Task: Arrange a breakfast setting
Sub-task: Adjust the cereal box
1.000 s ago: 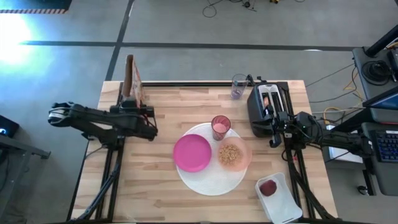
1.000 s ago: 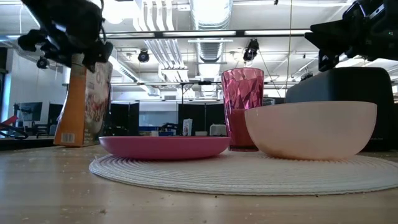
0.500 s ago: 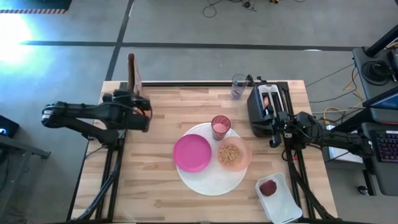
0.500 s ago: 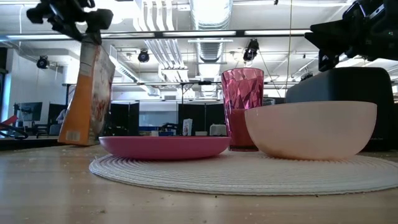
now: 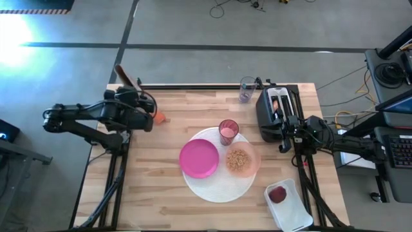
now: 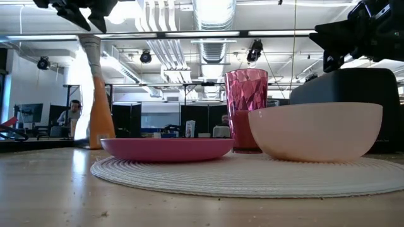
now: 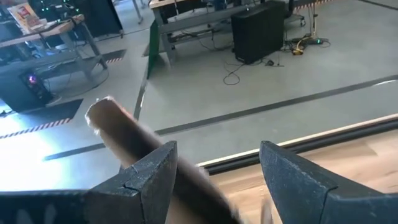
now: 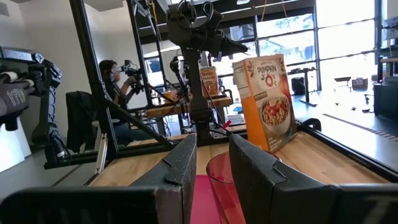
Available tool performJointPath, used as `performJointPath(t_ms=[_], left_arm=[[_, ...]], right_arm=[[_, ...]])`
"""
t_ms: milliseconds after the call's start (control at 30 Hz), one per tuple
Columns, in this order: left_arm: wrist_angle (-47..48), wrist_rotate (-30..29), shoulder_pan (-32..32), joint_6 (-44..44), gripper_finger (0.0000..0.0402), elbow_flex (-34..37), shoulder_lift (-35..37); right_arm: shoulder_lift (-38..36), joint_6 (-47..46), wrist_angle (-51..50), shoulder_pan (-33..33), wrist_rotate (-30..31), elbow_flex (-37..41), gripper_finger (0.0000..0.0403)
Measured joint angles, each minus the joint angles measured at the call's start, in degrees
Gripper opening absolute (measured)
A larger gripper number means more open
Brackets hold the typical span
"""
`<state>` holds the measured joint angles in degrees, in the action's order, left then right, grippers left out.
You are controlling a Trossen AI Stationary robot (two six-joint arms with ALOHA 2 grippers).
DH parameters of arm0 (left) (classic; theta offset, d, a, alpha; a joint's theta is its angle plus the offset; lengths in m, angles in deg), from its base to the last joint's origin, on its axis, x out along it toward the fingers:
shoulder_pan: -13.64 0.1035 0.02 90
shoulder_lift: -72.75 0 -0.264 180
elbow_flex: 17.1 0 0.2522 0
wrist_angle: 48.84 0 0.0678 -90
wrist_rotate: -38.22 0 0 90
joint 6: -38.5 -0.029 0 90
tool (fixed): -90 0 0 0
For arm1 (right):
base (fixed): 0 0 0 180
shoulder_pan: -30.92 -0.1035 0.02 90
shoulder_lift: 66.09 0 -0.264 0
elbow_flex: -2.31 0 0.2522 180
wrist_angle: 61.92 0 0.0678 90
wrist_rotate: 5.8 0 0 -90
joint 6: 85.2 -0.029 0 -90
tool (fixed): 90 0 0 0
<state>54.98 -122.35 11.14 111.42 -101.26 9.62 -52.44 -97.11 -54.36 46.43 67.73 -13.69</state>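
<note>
My left gripper [image 5: 149, 115], jaws apart, empty, above tilting cereal box [image 5: 126, 78] at table's [image 5: 154, 187] far-left edge. Right gripper [image 5: 284, 136] by toaster [image 5: 273, 109]; slightly open, empty.

We log a wooden table [image 5: 161, 193] bearing a white round disc [image 5: 215, 190], black toaster [image 5: 273, 113], clear glass [image 5: 247, 89], white tray [image 5: 293, 206], and, just beside the left gripper [image 5: 149, 120], a cereal box [image 5: 129, 80].

The left pincer [image 7: 214, 180] stands open, its dark fingers [image 7: 146, 177] flanking a blurred brown cardboard box edge [image 7: 134, 140] above the wooden table [image 7: 348, 155].
</note>
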Motion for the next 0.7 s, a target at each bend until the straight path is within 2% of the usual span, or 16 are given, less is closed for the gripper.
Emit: performJointPath(t_ms=[367,500,700], left_arm=[[-1.68,0.13,-0.74,-3.14,0.0213,-0.06,-0.86],[-6.09,0.09,-2.04,-7.99,0.0213,-0.06,-0.86],[-16.71,-0.25,-4.29,-19.78,0.0213,-0.04,-1.28]], right_arm=[[0.0,0.03,0.0,0.0,-0.01,0.02,0.0086],[0.0,0.02,-0.02,0.0,0.0,0.02,0.0086],[0.0,0.01,-0.01,0.0,-0.02,0.02,0.0086]])
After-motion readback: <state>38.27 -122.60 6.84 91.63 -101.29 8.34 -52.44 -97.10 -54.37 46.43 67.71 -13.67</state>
